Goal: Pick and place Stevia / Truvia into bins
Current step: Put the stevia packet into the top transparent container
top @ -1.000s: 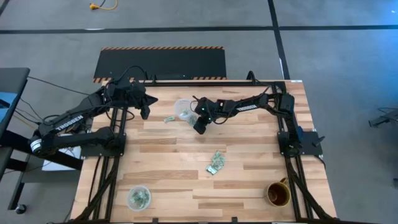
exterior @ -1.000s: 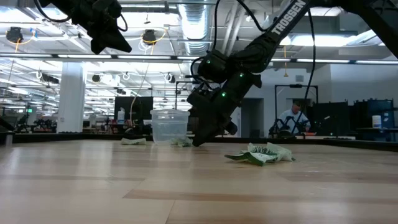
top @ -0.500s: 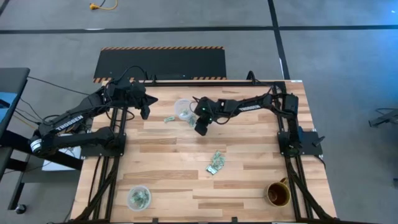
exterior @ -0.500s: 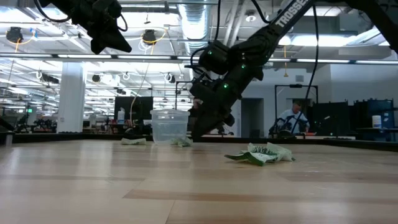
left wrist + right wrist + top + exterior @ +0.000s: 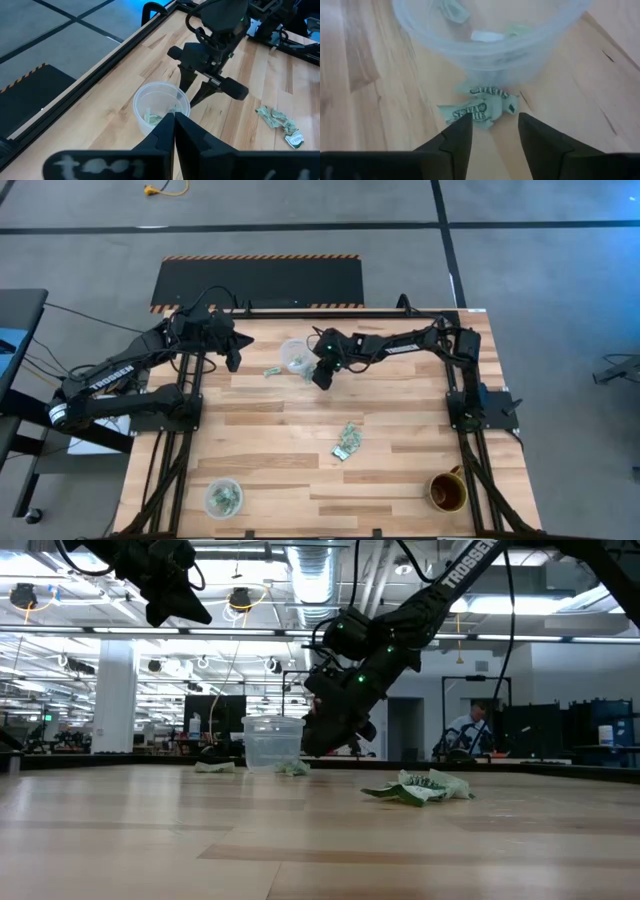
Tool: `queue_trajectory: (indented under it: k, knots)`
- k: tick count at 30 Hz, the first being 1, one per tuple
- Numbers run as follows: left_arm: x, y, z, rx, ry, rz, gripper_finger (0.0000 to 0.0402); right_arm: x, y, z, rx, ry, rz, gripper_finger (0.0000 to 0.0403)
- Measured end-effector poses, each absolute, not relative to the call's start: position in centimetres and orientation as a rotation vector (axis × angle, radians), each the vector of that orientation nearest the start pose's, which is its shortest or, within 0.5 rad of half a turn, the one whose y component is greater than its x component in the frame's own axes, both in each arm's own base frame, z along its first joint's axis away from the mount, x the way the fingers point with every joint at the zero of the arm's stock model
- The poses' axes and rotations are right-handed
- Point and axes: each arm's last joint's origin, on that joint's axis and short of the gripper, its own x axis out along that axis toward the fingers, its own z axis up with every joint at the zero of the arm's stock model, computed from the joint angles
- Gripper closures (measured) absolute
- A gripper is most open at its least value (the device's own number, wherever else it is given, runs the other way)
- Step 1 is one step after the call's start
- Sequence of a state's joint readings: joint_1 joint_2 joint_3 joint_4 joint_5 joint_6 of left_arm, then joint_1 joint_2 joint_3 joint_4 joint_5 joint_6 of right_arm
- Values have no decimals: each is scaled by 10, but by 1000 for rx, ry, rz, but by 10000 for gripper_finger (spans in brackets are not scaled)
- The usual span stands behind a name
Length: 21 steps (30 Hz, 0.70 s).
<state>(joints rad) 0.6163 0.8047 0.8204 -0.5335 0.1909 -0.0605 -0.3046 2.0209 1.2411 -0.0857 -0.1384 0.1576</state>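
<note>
Risen and opened since before, right pincer (image 5: pixel 492 132) hovers empty over packet (image 5: pixel 481 111) beside cup (image 5: pixel 296 356).

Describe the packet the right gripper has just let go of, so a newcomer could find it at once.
Start at the clear cup near the table's far edge. The green-and-white Stevia packet lies crumpled on the wood against that cup's base, on the side facing the open right gripper. Unlike the packets inside the cup or the loose heap mid-table, it sits alone, just outside the wall.
</note>
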Motion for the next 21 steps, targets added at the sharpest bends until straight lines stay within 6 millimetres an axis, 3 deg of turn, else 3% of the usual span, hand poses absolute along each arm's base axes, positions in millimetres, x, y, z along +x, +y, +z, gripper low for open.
queue_trajectory:
  k: [8,21]
  knots:
    - [137,91,310,-263,468,431,401,398,-118,119,375,873,-219,259]
    - [137,91,310,-263,468,432,401,403,-116,116,372,834,-207,332]
